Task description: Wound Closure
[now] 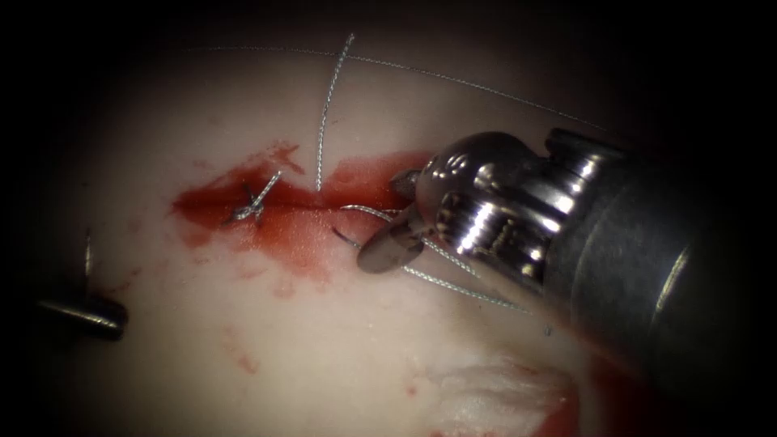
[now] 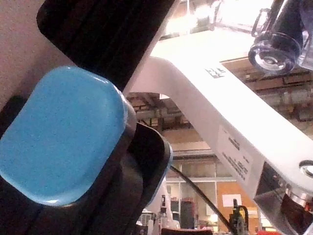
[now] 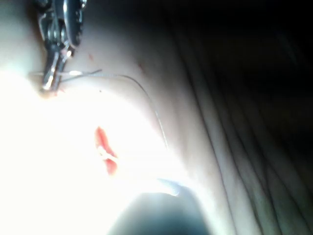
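Right gripper [image 1: 388, 218]: jaws parted at the cut [image 1: 324, 212], straddling the needle [image 1: 346, 236], which sits in the tissue [image 1: 324, 348]. Left gripper [image 1: 105, 316]: well left of the cut, state cannot be told. Count: one needle, one knot [image 1: 252, 204], thread [image 1: 328, 113].

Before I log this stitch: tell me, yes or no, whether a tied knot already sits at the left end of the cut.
Yes: the endoscope view shows a tied knot with short thread tails in the red fluid at the cut's left end.
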Controlling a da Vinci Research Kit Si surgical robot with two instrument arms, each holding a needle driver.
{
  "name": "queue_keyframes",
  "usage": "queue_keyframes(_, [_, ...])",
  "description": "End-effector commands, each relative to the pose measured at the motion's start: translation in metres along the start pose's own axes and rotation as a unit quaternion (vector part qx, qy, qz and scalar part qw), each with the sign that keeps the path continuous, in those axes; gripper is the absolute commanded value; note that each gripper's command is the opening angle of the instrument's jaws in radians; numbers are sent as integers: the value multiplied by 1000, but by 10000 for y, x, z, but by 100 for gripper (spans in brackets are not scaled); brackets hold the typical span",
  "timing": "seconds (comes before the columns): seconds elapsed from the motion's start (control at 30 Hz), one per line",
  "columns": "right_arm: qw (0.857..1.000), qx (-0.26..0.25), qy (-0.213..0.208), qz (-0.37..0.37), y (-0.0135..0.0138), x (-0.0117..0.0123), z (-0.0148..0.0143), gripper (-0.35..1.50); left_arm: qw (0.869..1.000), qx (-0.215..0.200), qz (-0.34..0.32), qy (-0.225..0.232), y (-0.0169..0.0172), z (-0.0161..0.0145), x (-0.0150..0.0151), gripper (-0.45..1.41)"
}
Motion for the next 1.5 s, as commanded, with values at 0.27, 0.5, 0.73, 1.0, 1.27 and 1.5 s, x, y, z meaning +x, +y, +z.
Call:
queue_keyframes(0.27, [999, 15, -49, 12, -6, 0, 32, 10, 1000, 0, 3, -2, -2, 2, -13, -45])
queue_keyframes(0.5, [998, 14, -55, 8, -8, -6, 44, 34, 1000, 0, 3, -2, -2, 2, -12, -45])
queue_keyframes(0.73, [997, 32, -73, 4, -6, -10, 41, -35, 1000, 0, 3, -3, -2, 2, -12, -45])
queue_keyframes(1.0, [977, 126, -170, 18, -7, -23, 16, -35, 1000, 0, 3, -3, -2, 2, -12, -45])
queue_keyframes(1.27, [964, 164, -204, 52, -7, -27, -48, -35, 1000, -2, 3, -3, -3, 2, -12, -45])
queue_keyframes(1.5, [955, 188, -218, 74, -2, -24, -100, -35, 1000, -2, 3, -3, -3, 2, -12, -45])
